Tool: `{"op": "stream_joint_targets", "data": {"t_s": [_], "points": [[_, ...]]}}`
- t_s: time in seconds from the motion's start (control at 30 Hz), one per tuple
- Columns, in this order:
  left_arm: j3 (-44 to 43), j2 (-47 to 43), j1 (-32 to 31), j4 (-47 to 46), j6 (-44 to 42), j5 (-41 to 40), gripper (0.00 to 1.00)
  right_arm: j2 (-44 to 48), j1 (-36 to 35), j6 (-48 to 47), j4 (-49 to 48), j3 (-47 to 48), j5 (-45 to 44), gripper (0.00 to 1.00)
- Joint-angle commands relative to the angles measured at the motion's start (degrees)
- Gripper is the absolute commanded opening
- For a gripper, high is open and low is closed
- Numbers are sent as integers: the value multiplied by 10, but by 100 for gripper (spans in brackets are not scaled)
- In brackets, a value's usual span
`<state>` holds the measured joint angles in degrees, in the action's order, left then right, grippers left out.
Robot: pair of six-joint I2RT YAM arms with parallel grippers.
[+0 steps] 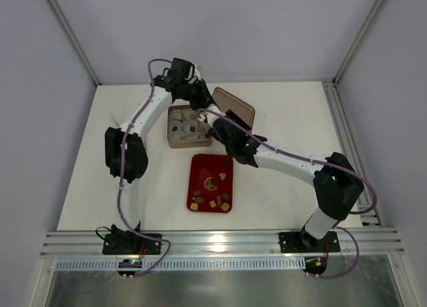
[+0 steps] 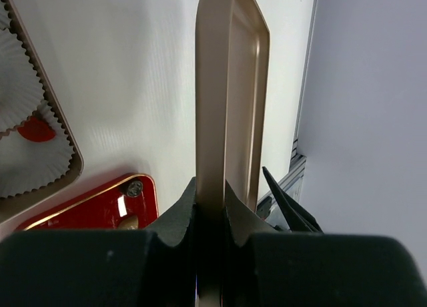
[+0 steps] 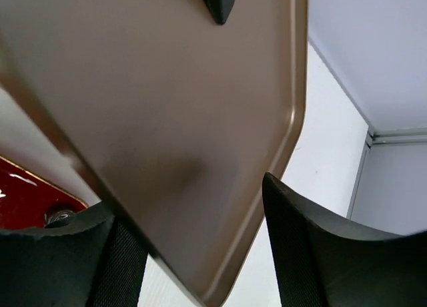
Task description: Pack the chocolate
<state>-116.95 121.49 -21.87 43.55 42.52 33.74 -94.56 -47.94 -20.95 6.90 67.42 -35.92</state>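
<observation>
Table: white tabletop (image 1: 287, 133) carrying everything.
Lid: flat golden-brown metal tin lid (image 2: 217, 87), held on edge at 2 o'clock of the tin. It could slip or twist during a handover if one grip lets go before the other bites.
Tin: square golden-brown tin (image 1: 190, 145) lined with whitish crinkled paper cups (image 2: 20, 87).
Tray: red rectangular tray (image 1: 203, 167) at 6 o'clock of the tin.
Left gripper (image 2: 212, 207): pressed tight, pinching the lid's rim.
Right gripper (image 3: 193, 207): fingers spread, straddling the lid's edge, apparently not clamping it.
Chocolate: small brown candies (image 1: 211, 203) on the tray, mostly at its 6 o'clock end.
</observation>
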Motion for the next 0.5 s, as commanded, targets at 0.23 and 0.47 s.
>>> {"op": "stream_joint_targets", "data": {"t_s": [0.23,0.47], "points": [[18,-57,3,-7,-3,54,0,-9,-16,-82,-101,32,-92,48],[24,-67,5,-15,-4,61,15,-9,-29,-117,-140,32,-123,18]]}}
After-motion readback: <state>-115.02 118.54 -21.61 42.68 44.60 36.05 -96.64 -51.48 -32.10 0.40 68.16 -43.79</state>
